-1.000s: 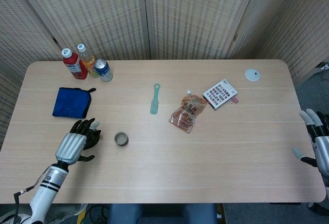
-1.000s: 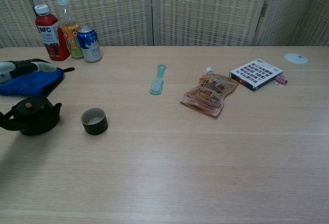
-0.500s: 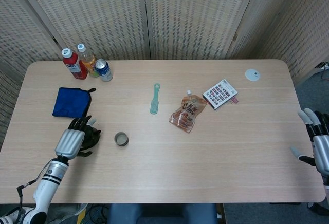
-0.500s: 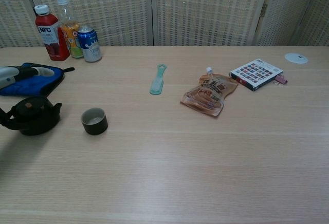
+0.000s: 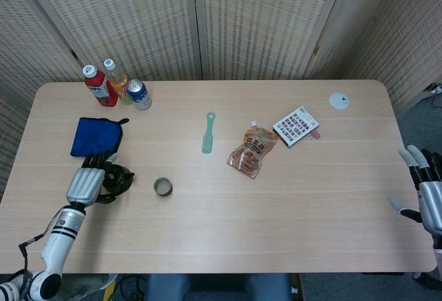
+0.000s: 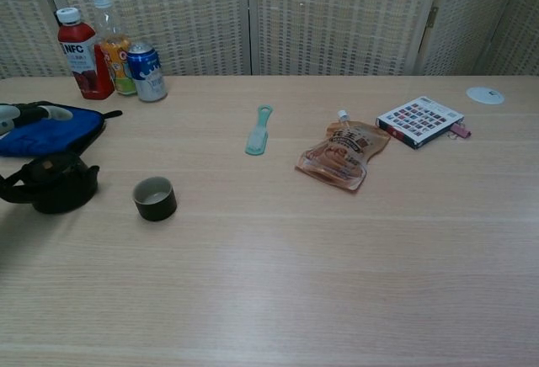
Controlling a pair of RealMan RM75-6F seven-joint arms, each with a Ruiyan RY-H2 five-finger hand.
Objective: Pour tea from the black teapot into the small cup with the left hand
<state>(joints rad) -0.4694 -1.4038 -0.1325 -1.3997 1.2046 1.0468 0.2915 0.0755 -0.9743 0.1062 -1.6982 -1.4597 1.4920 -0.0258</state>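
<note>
The black teapot (image 5: 117, 179) (image 6: 52, 183) stands upright near the table's left edge, its spout towards the small dark cup (image 5: 163, 187) (image 6: 155, 198) a short way to its right. My left hand (image 5: 85, 183) lies over the pot's handle side with fingers stretched out straight; the head view hides the handle beneath it. In the chest view only its pale fingertips (image 6: 21, 115) show, above the pot and in front of the blue cloth. My right hand (image 5: 425, 192) hovers off the table's right edge, fingers spread, holding nothing.
A blue cloth (image 5: 97, 137) lies just behind the teapot. Two bottles and a can (image 5: 139, 94) stand at the back left. A green spatula (image 5: 208, 132), a snack pouch (image 5: 252, 152), a patterned card pack (image 5: 295, 125) and a white disc (image 5: 339, 100) lie across the middle and right.
My left hand has drawn back to the left and away from the cup. The teapot has shifted slightly left and further back with it. The cup has stayed put.
</note>
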